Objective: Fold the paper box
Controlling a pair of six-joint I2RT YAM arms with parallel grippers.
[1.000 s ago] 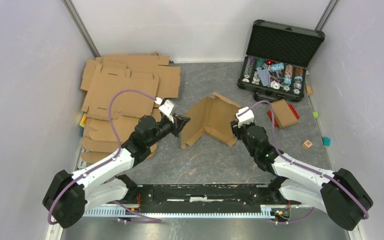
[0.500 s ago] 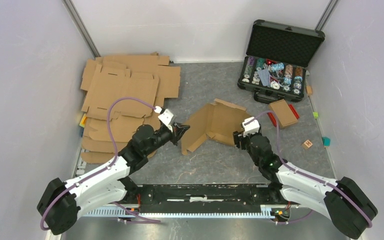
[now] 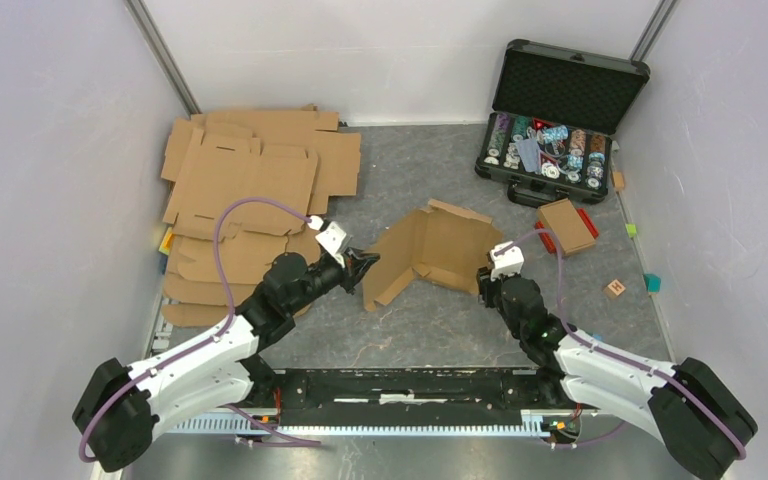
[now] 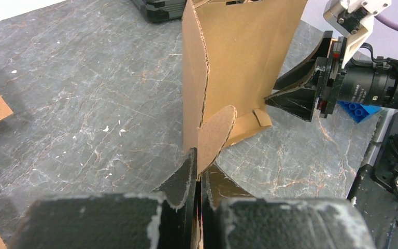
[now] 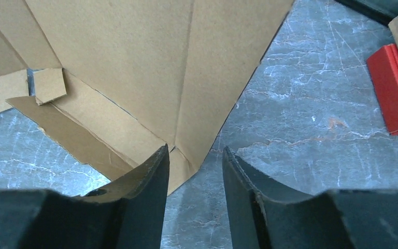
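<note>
From the overhead camera I see the paper box [image 3: 430, 250] half-raised on the worktop [image 3: 410, 330], to the left of the black case [image 3: 570, 90] and nearer the arm bases than it. The left gripper [image 3: 365, 262] sits at the box edge farthest from the case, the right gripper [image 3: 482, 282] at the edge on the case's side. A stack of flat cardboard blanks [image 3: 250, 180] lies well to the left of the case, beyond the box.

On the left wrist camera one wall of the box stands upright with its corrugated edge toward me. A rounded tab [image 4: 215, 135] at its foot runs down between the left jaws, which are pressed together on it with no gap showing. Past that wall, on the case's side, the right gripper points in at the box's lower edge.

On the right wrist camera the right jaws stand partly open with nothing between them. A folded corner of the box comes down just in front of the gap, close to one finger's tip; whether it touches I can't tell. A red slab [image 5: 396, 88] lies on the worktop toward the case.
</note>
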